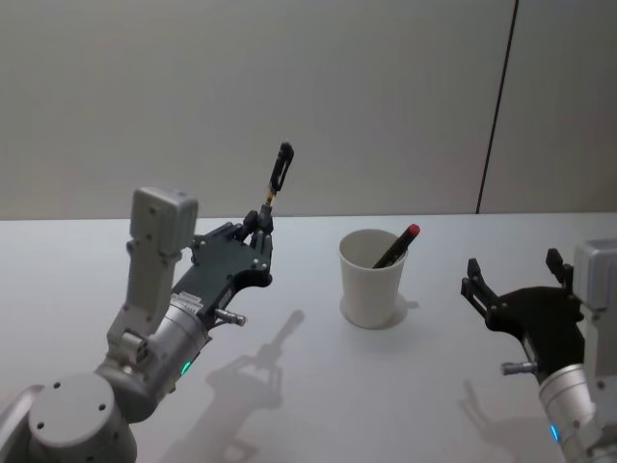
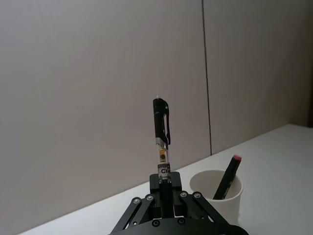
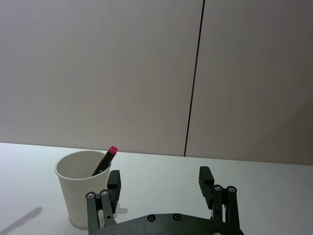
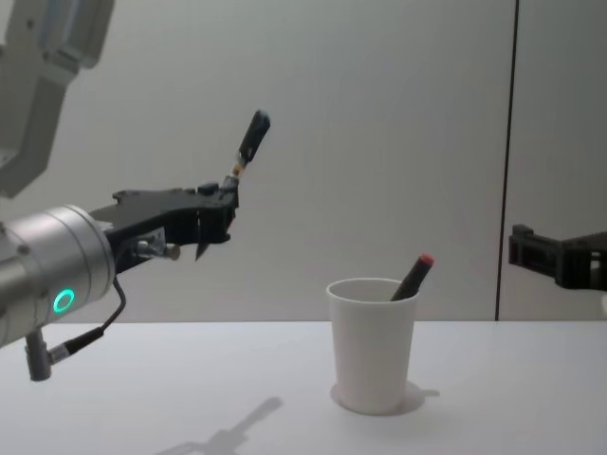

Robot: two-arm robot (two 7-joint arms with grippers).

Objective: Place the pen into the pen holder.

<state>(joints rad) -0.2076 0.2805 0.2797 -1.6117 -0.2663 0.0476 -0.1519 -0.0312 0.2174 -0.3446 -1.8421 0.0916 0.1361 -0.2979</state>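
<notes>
L claw: closed on pen, aloft.
R claw: spread, empty.
Next: pen to be centred over pen holder before release.

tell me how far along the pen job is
Done: one red-capped pen already leans in the pen holder. In hand: the left gripper holds a black pen raised, left of the holder. Left: carry it over the rim and drop it in. The right gripper hangs open.

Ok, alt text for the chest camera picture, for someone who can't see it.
The left gripper, raised above the table, holds a black pen pointing up. A white paper cup stands on the table with a red-capped pen inside; the right gripper hangs at right.
</notes>
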